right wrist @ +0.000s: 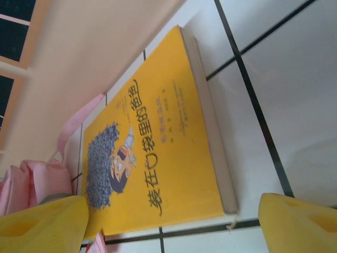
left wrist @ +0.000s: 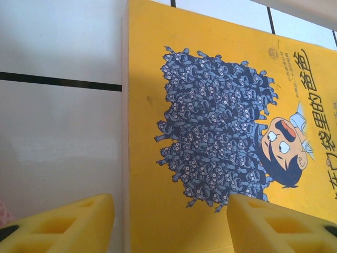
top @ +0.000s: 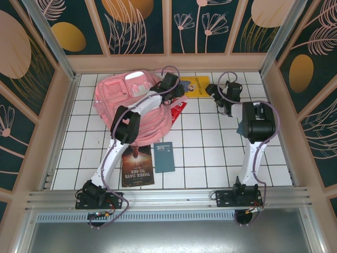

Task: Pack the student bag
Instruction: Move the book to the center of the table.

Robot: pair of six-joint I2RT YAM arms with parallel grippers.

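Note:
The student bag (top: 129,97), a big pink backpack, lies at the back left of the tiled table; its pink fabric also shows in the right wrist view (right wrist: 31,184). Just right of it lies a yellow book (top: 196,86) with a cartoon cover. My left gripper (top: 176,87) reaches over the bag and is open above the book's bag-side edge (left wrist: 210,132), its yellow fingers (left wrist: 68,224) straddling that edge with nothing between them. My right gripper (top: 213,90) is open at the book's right side, and the book (right wrist: 158,153) lies flat between and beyond its yellow fingers (right wrist: 300,221).
A brown book (top: 137,165) and a small teal book (top: 164,156) lie near the front, below the bag. A red item (top: 179,110) pokes out by the bag's right edge. Wooden walls (top: 168,62) close in the table at the back and sides.

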